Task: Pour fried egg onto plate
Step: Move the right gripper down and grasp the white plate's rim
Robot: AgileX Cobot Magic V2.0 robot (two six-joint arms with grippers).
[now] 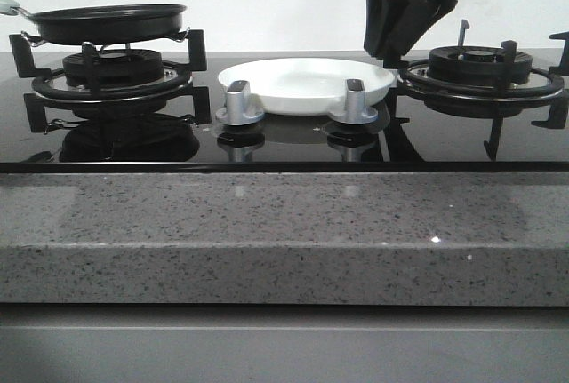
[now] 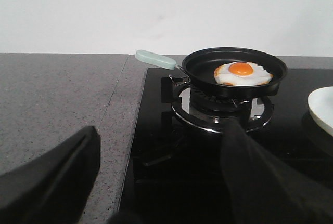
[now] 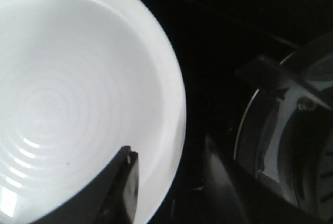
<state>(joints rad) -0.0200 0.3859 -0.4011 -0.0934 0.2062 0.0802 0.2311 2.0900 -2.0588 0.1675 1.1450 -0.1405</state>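
Fried egg [image 2: 242, 73] lies flat in the black frying pan [image 2: 235, 71], yolk up, toward the pan's right side. Pan sits on the left burner [image 1: 111, 72] of the black glass hob [image 1: 284, 139]; its pale green handle [image 2: 155, 59] points left, out over the grey stone bench [image 1: 284, 241]. Plate [image 1: 307, 83] rests on the hob between the two burners, just behind the two silver knobs [image 1: 238, 103], nothing on it. My left tool [image 2: 156, 182]: fingers apart, holding nothing, low and near, well short of the pan, one finger [image 2: 52, 180] over the bench and the other over the hob. My right tool [image 3: 171, 182]: hanging above the plate's right rim, beside the right burner [image 1: 480, 67]; one finger [image 3: 117, 193] over the plate's inside, the other outside the rim, so apart and empty. Cannot tell whether a fingertip touches the plate.
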